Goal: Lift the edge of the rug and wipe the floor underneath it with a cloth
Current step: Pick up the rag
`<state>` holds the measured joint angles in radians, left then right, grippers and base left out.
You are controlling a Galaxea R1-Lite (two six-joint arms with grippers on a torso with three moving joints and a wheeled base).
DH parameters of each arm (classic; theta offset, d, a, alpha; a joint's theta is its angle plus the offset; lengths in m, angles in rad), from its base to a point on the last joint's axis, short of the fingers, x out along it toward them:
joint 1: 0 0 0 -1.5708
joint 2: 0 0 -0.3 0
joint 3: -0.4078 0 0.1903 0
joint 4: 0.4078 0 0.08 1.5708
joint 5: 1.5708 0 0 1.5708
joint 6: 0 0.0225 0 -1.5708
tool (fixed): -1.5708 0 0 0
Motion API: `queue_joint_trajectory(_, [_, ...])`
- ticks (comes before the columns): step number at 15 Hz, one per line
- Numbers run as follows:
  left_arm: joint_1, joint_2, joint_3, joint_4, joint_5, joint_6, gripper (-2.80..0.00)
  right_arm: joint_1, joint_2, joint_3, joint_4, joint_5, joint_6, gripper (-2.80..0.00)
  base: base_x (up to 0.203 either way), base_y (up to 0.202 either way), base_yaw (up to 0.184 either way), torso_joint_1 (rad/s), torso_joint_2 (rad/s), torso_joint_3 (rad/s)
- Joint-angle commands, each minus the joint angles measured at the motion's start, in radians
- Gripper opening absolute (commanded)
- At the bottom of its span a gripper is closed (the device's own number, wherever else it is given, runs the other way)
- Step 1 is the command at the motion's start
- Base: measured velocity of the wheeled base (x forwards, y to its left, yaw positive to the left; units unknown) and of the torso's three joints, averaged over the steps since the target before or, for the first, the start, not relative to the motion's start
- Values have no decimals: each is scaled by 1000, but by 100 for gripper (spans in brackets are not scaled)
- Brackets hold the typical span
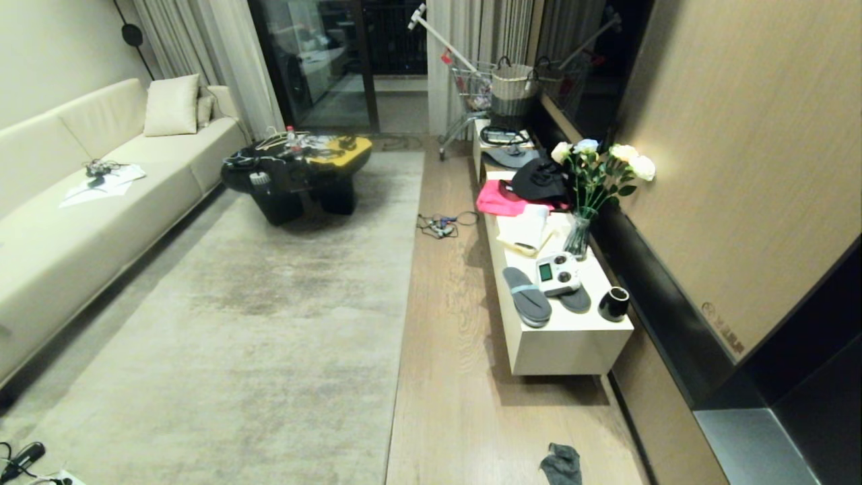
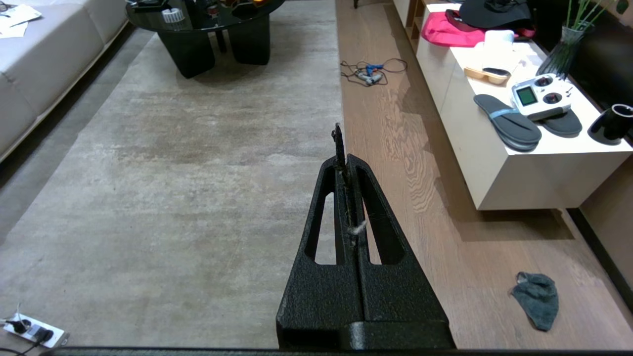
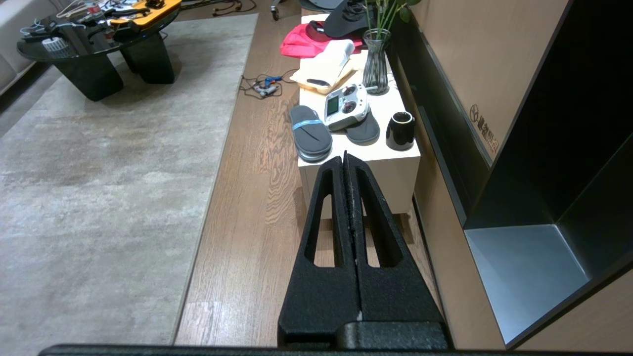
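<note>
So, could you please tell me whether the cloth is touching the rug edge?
Apart. The left wrist view shows the cloth lying on the floor, with a wide strip of bare planks between it and the rug edge.

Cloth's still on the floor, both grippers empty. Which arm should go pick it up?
Probably the right. The cloth lies on the floor right of the rug edge, on the robot's right. Both the right gripper and left gripper are shut and empty.

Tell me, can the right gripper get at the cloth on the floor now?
Probably yes: the cloth lies alone on bare floor, nothing on it. But the right gripper is shut and raised, so it must open and descend.
</note>
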<state>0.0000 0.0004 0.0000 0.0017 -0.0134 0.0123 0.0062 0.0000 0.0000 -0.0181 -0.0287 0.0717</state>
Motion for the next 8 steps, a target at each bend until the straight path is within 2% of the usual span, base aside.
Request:
queue_joint_trajectory(1, [0,1,0,0,0,0,-280,0,2,0,0,0,0,-280,0,0,0,0,0,0])
queue_joint_trajectory(8, [0,1,0,0,1,0,-280,1,0,0,0,0,0,-280,0,0,0,0,0,0])
